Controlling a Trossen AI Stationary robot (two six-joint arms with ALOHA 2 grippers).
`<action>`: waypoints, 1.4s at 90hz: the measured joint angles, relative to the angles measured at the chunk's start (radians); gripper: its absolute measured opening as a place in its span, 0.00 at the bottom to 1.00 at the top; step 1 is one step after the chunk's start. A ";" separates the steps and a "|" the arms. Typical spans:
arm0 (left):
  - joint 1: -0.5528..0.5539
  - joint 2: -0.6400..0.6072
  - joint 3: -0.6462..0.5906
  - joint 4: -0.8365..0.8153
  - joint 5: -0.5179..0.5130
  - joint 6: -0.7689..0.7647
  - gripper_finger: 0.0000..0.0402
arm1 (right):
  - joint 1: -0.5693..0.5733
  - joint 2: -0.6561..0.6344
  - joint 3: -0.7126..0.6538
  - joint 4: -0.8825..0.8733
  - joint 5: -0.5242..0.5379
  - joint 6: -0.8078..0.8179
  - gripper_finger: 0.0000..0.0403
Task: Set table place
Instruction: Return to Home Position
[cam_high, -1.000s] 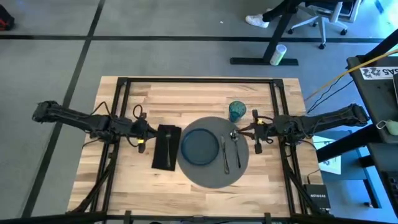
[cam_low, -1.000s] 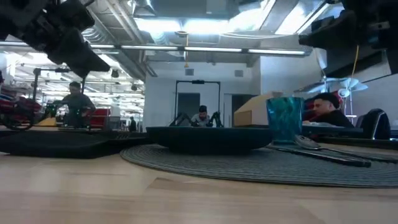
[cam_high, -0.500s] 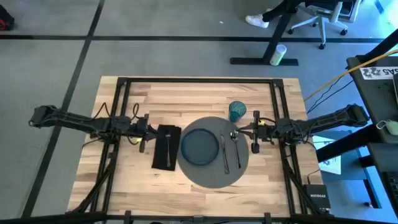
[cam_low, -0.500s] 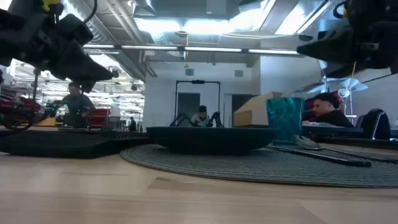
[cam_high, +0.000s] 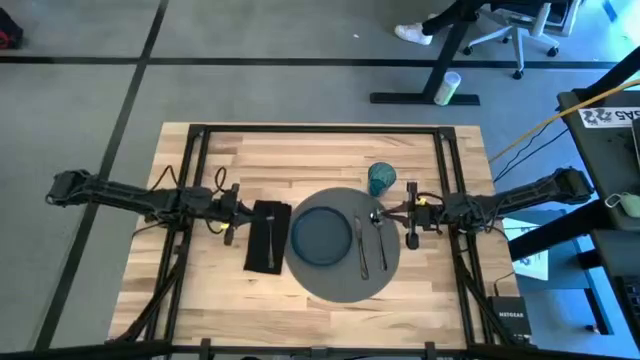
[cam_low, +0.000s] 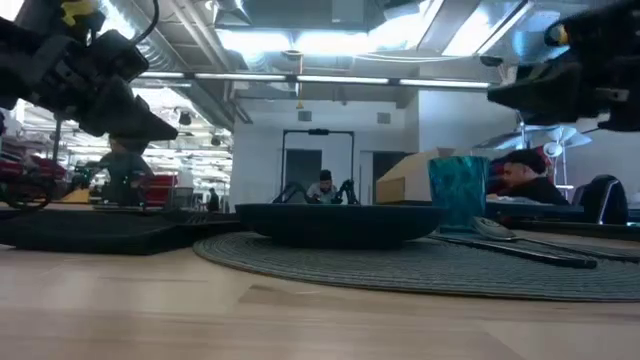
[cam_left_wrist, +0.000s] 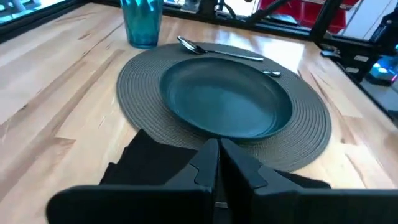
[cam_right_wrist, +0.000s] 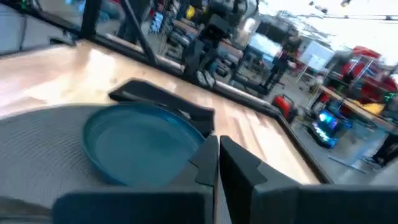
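Note:
On the table (cam_high: 230, 150) a round grey placemat (cam_high: 345, 285) bears a dark plate (cam_high: 321, 236). A knife (cam_high: 361, 250) and a spoon (cam_high: 380, 240) lie on the mat's right part. A black napkin (cam_high: 266, 238) lies left of the mat with a fork (cam_high: 273, 236) on it. A teal cup (cam_high: 381, 178) stands at the mat's far right rim. My left gripper (cam_left_wrist: 217, 155) hovers shut above the napkin's left edge. My right gripper (cam_right_wrist: 217, 155) hovers shut just right of the spoon. Neither holds anything.
Black metal rails (cam_high: 190, 180) run along the table's edges and under both arms. Bare wood lies along the table's far side (cam_high: 300, 150) and near side (cam_high: 230, 300). People and desks show in the room beyond the table.
Both grippers have come down a little toward the table, still shut. The left arm has drawn back slightly toward the table's left edge. The place setting has not moved.

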 joint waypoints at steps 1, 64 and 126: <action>0.000 0.000 0.000 -0.004 0.000 -0.001 0.00 | -0.001 0.000 0.000 -0.001 0.004 0.001 0.00; 0.002 -0.002 0.000 -0.165 -0.034 -0.087 0.00 | 0.000 0.001 0.000 -0.365 0.166 0.072 0.00; 0.050 -0.191 -0.063 -0.021 0.215 0.026 0.00 | -0.001 0.000 0.000 -0.067 -0.060 -0.187 0.00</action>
